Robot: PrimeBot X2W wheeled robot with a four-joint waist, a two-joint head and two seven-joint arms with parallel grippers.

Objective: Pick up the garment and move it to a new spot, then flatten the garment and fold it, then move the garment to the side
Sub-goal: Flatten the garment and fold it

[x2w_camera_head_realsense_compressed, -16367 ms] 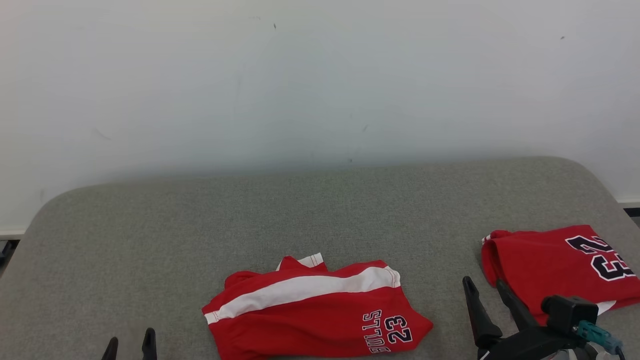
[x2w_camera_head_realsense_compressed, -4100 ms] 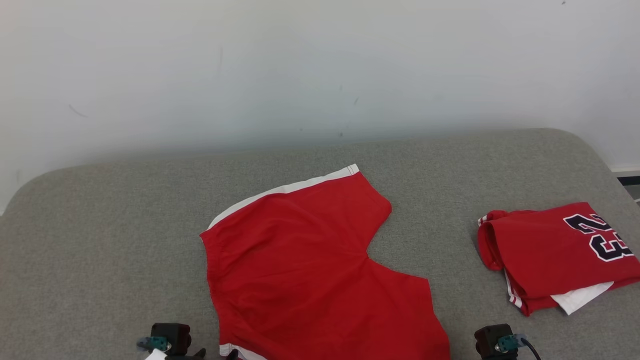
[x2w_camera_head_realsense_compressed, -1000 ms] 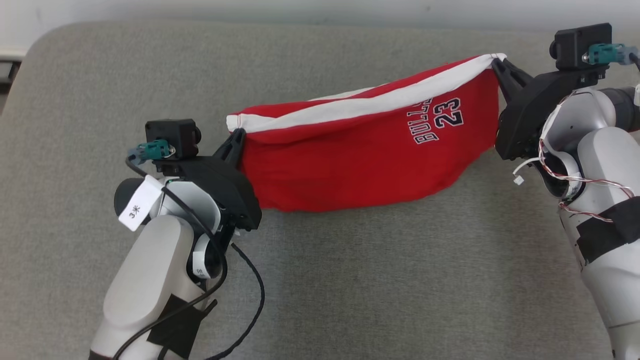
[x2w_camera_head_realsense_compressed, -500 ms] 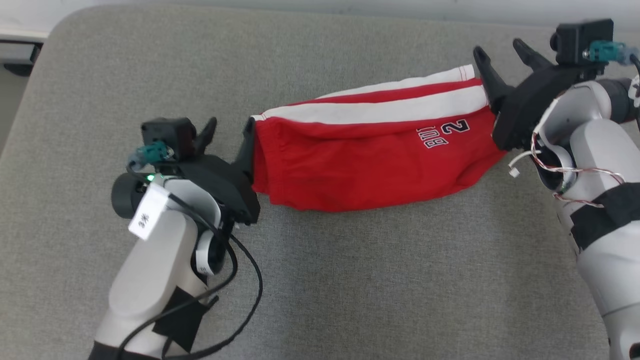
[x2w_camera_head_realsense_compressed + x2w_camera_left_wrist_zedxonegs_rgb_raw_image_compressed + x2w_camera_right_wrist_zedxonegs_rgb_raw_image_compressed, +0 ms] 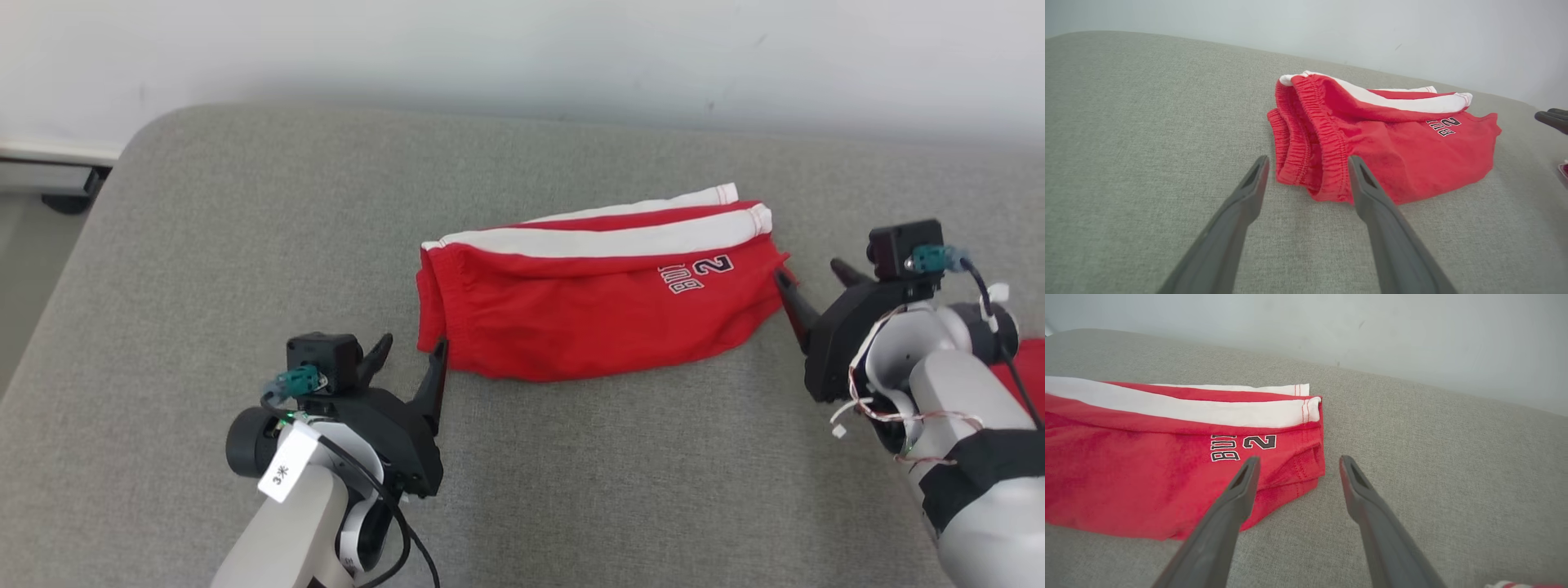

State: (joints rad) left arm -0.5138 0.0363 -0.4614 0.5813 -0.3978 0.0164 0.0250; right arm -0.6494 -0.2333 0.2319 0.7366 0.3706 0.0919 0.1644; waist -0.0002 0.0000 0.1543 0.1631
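The garment (image 5: 596,302) is a pair of red shorts with white side stripes and dark lettering, lying folded in half on the grey padded table (image 5: 571,474). My left gripper (image 5: 412,343) stands open just off the waistband end, nothing between its fingers. In the left wrist view the left gripper (image 5: 1307,160) points at the elastic waistband of the garment (image 5: 1412,143). My right gripper (image 5: 808,271) is open beside the leg-hem end, apart from the cloth. In the right wrist view the right gripper (image 5: 1299,459) hovers over the hem corner of the garment (image 5: 1147,457).
A second red garment (image 5: 1024,367) lies at the far right, partly behind my right arm, and peeks in as a red garment (image 5: 1515,584) at the bottom. A pale wall (image 5: 522,49) backs the table. The table's rounded left corner drops to the floor (image 5: 33,245).
Both grippers have opened and let go of the shorts, which now lie folded on the table. Both arms have drawn back from the cloth ends. The head camera has also shifted.
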